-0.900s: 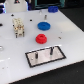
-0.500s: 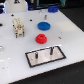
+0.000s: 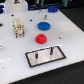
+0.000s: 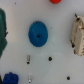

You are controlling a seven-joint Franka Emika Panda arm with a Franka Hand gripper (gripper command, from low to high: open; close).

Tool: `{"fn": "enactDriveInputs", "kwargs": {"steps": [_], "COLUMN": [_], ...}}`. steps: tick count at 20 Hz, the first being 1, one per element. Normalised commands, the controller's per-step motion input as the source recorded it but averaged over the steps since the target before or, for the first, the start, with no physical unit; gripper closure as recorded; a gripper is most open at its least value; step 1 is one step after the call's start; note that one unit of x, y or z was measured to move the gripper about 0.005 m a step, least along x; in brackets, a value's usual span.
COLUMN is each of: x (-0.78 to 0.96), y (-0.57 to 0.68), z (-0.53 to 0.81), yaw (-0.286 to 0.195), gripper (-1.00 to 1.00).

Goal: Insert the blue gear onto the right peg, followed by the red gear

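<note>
White tabletop [image 3: 65, 35] fills both views, and no gripper fingers show in either, so I cannot tell whether the gripper is open or closed; nothing appears held. The wrist view looks down on the flat, wide bright-blue plastic gear with its raised hub [image 4: 37, 33], which lies free on the table. In the exterior view this blue gear [image 3: 44, 26] sits just behind the small, chunky bright-red plastic gear [image 3: 40, 38], the two near each other but apart. Nearer the camera lies the black-framed grey rectangular plate [image 3: 59, 56], carrying two thin dark upright pins; the right peg [image 3: 51, 50] is bare.

The first step looks barely begun: the arm seems to be lining up above the blue gear. The next move calls for centring over its hub, descending and grasping it before carrying it to the right peg.
</note>
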Motion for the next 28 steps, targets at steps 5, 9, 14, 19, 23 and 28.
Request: {"fn": "enactDriveInputs", "kwargs": {"steps": [5,9,14,19,23,28], "x": [-0.44,-0.52,-0.46,-0.41,-0.38,-0.34], "y": [0.21,0.22,0.21,0.19,0.15,0.05], "z": [-0.29,-0.40,-0.44,-0.47,-0.49,-0.50], "yaw": [0.000,0.000,0.000,0.000,0.000,0.000], "gripper": [-1.00,-1.00,-1.00,-1.00,-1.00,-1.00]}}
